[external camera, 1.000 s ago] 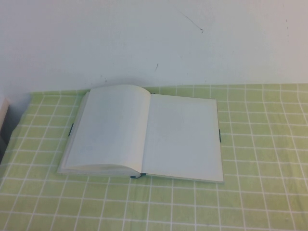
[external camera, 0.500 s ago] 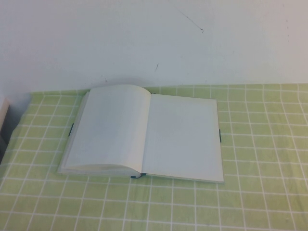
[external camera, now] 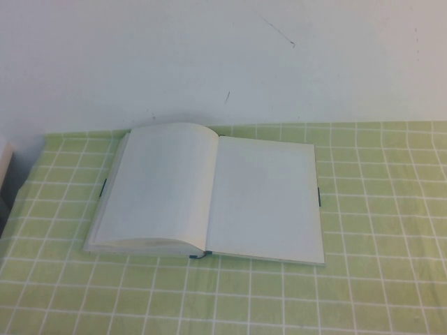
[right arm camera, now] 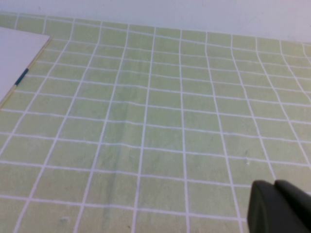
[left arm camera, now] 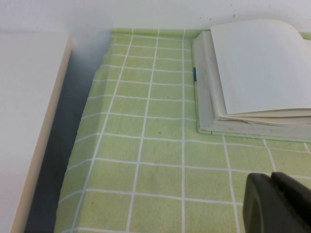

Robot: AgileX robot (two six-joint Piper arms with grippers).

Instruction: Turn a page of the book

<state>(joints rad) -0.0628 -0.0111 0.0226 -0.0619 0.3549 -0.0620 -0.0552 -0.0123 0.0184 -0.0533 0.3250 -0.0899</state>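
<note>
The book [external camera: 209,195] lies open on the green checked tablecloth, its white pages blank, a thick stack of pages on the left side and a thin one on the right. A thin teal cover edge shows at its spine. In the left wrist view the book [left arm camera: 252,73] shows its left page stack. In the right wrist view only its right corner [right arm camera: 17,53] shows. My left gripper [left arm camera: 272,180] is shut, empty, above the cloth left of the book. My right gripper [right arm camera: 274,187] is shut, empty, over the cloth right of the book. Neither gripper shows in the high view.
The green checked tablecloth [external camera: 377,230] covers the table up to a white wall behind. A pale flat panel [left arm camera: 24,121] stands off the table's left edge, with a dark gap beside it; its corner shows in the high view [external camera: 3,164].
</note>
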